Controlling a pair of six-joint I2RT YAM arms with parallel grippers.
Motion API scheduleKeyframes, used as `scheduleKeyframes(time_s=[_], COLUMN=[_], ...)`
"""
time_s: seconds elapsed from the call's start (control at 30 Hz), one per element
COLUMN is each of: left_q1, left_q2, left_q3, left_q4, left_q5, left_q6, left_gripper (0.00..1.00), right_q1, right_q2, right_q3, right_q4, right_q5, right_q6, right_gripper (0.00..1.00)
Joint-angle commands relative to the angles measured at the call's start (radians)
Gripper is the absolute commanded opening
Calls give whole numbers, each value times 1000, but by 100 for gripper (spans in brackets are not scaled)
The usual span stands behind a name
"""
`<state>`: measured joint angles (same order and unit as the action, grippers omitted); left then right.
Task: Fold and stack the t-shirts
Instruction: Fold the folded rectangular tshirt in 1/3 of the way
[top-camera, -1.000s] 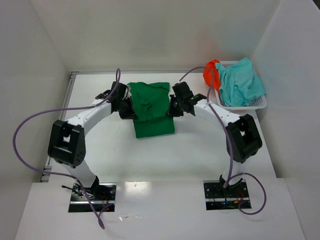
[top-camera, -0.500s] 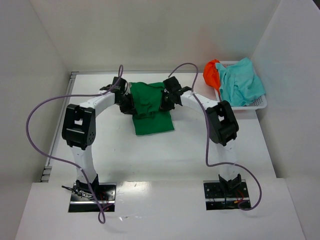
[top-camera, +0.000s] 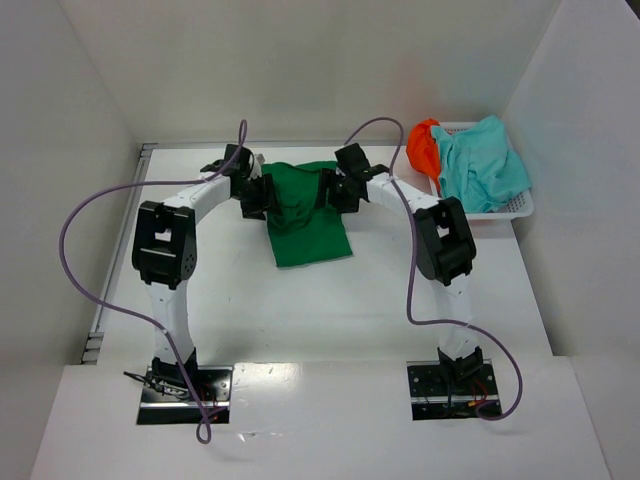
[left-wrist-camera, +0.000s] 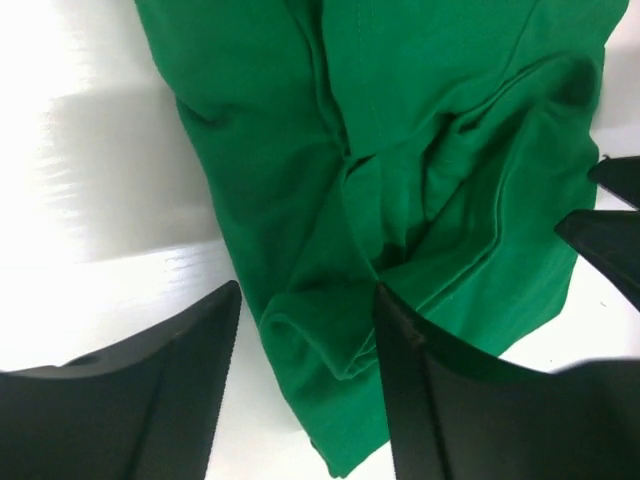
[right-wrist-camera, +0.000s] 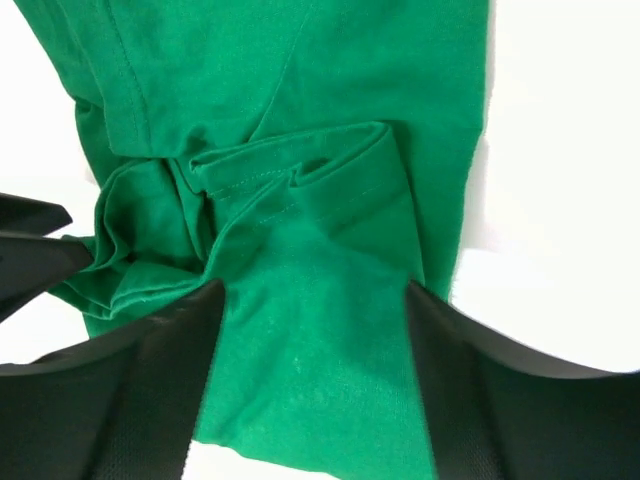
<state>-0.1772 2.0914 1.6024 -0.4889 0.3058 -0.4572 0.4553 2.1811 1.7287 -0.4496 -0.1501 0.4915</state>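
— Location, green shirt (top-camera: 308, 212)?
— Mid tabletop (top-camera: 400, 290), far half, crumpled; folds bunched at its far end, near end flat.
— Hands?
— Left hand (left-wrist-camera: 305, 300): fingers spread, a rolled fold between them. Right hand (right-wrist-camera: 315, 290): fingers spread over the cloth, not pinching. One at each side edge.
— Others?
— Teal shirt (top-camera: 485, 168) and orange shirt (top-camera: 422, 147) in basket (top-camera: 500, 214), far right corner.

white table (top-camera: 400, 300), dark green t-shirt (top-camera: 305, 215) folded at its middle, white mesh basket (top-camera: 520, 208) at right edge
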Motion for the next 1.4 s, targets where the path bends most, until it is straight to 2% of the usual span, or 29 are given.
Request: scheduleKeyframes(time_s=[0.0, 0.07, 0.17, 0.23, 0.27, 0.3, 0.33, 0.4, 0.43, 0.47, 0.5, 0.57, 0.63, 0.87, 1.03, 1.37], left_q1=[19, 30, 30, 30, 30, 30, 30, 6, -4, -13, -22, -22, -44, -53, -44, -2], left_q2=[-48, -82, -161, -223, -266, -284, -304, -346, -346, -346, -335, -298, -272, -150, -58, 62], left_q3=[41, 31, 1, -41, -59, -82, -108, -186, -208, -226, -251, -260, -260, -220, -148, -22], left_q4=[4, -5, -5, -5, -5, 4, 31, 61, 88, 101, 113, 136, 147, 185, 174, 165], left_q5=[-3, -14, -59, -88, -88, -67, -51, -24, -5, 10, 33, 93, 102, 136, 96, 87], left_q6=[31, 31, 31, 22, 22, 9, 9, -17, -17, -27, -28, -46, -46, -55, -55, -46], left_gripper=[67, 70, 78, 79, 79, 79, 78, 62, 53, 44, 28, 18, 12, 11, 11, 22], right_q1=[-4, -4, -4, -4, -4, -4, -4, -4, -4, -4, -4, -4, -4, -4, -4, -84], right_q2=[-87, -151, -214, -257, -257, -271, -271, -271, -271, -271, -261, -233, -218, -116, -29, 29], right_q3=[25, -3, -62, -96, -124, -139, -153, -199, -213, -222, -234, -235, -235, -135, -77, -58], right_q4=[37, 55, 84, 97, 106, 106, 106, 129, 129, 141, 141, 150, 150, 161, 151, 149], right_q5=[13, 24, 46, 46, 46, 46, 46, 46, 46, 46, 46, 46, 37, 9, 9, 17], right_q6=[-18, -18, -18, -8, -8, -8, -8, 1, 10, 10, 10, 10, 10, -8, -8, -8], right_gripper=[80, 84, 84, 82, 78, 66, 60, 47, 37, 33, 30, 27, 27, 27, 27, 25])
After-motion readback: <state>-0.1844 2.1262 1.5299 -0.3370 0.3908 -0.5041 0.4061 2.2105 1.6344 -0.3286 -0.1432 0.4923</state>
